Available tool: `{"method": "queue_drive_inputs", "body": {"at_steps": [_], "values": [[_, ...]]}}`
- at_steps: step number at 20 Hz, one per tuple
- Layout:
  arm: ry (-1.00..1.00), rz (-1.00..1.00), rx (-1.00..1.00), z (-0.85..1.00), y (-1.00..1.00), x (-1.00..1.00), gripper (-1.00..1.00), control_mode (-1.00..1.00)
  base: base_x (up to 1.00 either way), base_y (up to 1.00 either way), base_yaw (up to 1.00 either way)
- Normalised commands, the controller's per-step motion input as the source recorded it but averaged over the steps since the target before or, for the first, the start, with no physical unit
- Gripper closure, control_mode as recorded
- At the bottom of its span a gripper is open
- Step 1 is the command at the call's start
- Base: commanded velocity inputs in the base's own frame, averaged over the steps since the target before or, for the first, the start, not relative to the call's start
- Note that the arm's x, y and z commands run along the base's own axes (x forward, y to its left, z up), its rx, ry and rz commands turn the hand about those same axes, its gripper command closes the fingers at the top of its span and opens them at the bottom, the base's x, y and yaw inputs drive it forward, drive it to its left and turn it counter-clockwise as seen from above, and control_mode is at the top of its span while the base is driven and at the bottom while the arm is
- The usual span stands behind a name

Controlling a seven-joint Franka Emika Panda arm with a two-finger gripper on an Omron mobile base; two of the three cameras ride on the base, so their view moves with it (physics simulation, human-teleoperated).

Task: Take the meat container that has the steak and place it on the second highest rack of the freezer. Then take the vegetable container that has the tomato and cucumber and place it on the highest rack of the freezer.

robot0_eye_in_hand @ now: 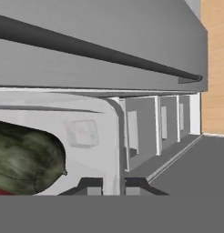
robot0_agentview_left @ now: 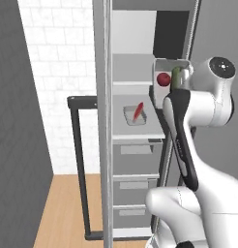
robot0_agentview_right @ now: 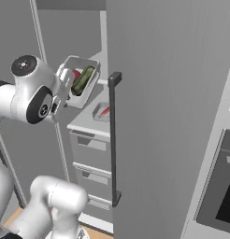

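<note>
In front of the open freezer (robot0_agentview_left: 105, 145), I hold the vegetable container (robot0_agentview_left: 170, 80) up in the air, level with the upper white shelf (robot0_agentview_left: 132, 86). My gripper (robot0_eye_in_hand: 113, 185) is pinched shut on the container's wall — in the hand view my two dark fingertips sit close together with the thin grey rim between them. The container tilts so that its open side faces the cameras. Inside it lie the tomato (robot0_agentview_left: 163, 79), a small red ball, and the cucumber (robot0_agentview_right: 83, 80), a dark green piece just beside it; in the hand view the cucumber bulges large at the lower left.

Below, on the lower white shelf (robot0_agentview_left: 135, 131), the meat container (robot0_agentview_left: 135, 115) rests flat with the steak (robot0_agentview_left: 138, 111), a thin bright red slab, leaning in it. Under that shelf are three grey drawers (robot0_agentview_left: 134, 181), all pushed in.

The freezer door (robot0_agentview_right: 168, 116) stands open — its long dark bar handle (robot0_agentview_right: 114, 138) runs vertically in the right base view. A white tiled wall (robot0_agentview_left: 58, 72) and a wooden floor (robot0_agentview_left: 67, 208) show to the left of the freezer.
</note>
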Motion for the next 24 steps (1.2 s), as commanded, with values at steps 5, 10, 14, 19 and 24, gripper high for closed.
{"method": "queue_drive_inputs", "body": {"at_steps": [5,10,14,19,24], "values": [[0.0,-0.08,-0.05,0.45,0.0,0.48,1.0,-1.0,0.0,0.0,0.0],[0.0,0.0,-0.05,0.21,0.0,0.37,1.0,-1.0,0.0,0.0,0.0],[0.0,0.0,-0.02,0.14,0.0,0.41,1.0,-1.0,0.0,0.0,0.0],[0.0,0.0,-0.01,0.0,-0.08,0.54,1.0,-1.0,0.0,0.0,0.0],[0.0,0.0,0.0,0.0,-0.07,0.59,1.0,-1.0,0.0,0.0,0.0]]}}
